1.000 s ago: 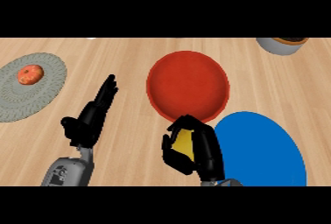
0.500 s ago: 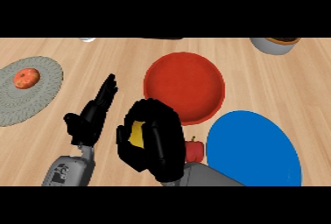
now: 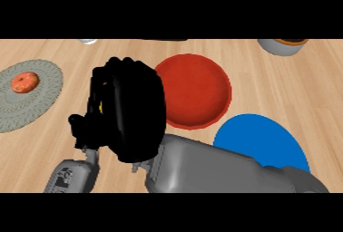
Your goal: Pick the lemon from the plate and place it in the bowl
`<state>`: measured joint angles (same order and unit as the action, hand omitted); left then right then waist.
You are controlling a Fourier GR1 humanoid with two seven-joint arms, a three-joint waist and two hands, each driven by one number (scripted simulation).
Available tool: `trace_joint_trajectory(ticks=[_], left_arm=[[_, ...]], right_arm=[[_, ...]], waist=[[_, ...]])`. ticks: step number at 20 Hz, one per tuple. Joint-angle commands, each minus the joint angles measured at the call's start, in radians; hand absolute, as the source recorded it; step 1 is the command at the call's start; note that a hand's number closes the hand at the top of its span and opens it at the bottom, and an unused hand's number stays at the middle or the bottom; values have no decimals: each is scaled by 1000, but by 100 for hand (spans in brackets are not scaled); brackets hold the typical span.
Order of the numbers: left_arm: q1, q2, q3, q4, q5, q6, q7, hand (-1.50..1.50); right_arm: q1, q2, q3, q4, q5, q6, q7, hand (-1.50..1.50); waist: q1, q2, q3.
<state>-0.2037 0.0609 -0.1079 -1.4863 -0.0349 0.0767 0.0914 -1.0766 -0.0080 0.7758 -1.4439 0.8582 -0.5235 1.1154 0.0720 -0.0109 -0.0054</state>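
While the right hand hangs over the middle of the tabletop, curled shut with its back to the view, only a thin sliver of yellow shows at its left side: the one lemon, held inside it. That hand sits just left of the single red bowl and covers the bowl's left rim.

Two plates lie on the pale wooden tabletop. A blue plate sits toward the near right corner, just beside the bowl. A grey plate lies at the left edge and carries one orange-red fruit. One grey pot stands at the far edge toward the right corner, cut off by the view.

Of the two hands, the left hand is mostly hidden behind the right one, near the near edge, and I cannot tell whether it is open or closed. The broad grey right forearm covers the near edge beside the blue plate.
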Motion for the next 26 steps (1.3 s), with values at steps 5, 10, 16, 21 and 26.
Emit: trace_joint_trajectory(ticks=[5, 10, 16, 21, 26], left_arm=[[-1, -3, 2, -19, -6, 11, 8, 0], [16, -18, -1, 23, -30, 35, -28, 0], [-6, 15, 27, -10, -11, 13, 9, 0], [48, 9, 31, -22, 4, 4, -25, 0], [65, -9, 29, 25, -15, 19, -78, 0]], right_arm=[[-279, 8, -66, 197, -51, -10, 281, 150], [-348, 8, -108, 341, -85, 93, 252, 150], [-330, 8, -84, 546, -101, 107, 158, 150], [-276, 8, -129, 677, -76, 34, 55, 150], [-194, -23, -169, 711, -65, 43, -54, 150]], waist=[[0, 8, 1], [-35, 9, 2], [-39, 15, 3], [-50, 15, 4], [-67, 14, 5]])
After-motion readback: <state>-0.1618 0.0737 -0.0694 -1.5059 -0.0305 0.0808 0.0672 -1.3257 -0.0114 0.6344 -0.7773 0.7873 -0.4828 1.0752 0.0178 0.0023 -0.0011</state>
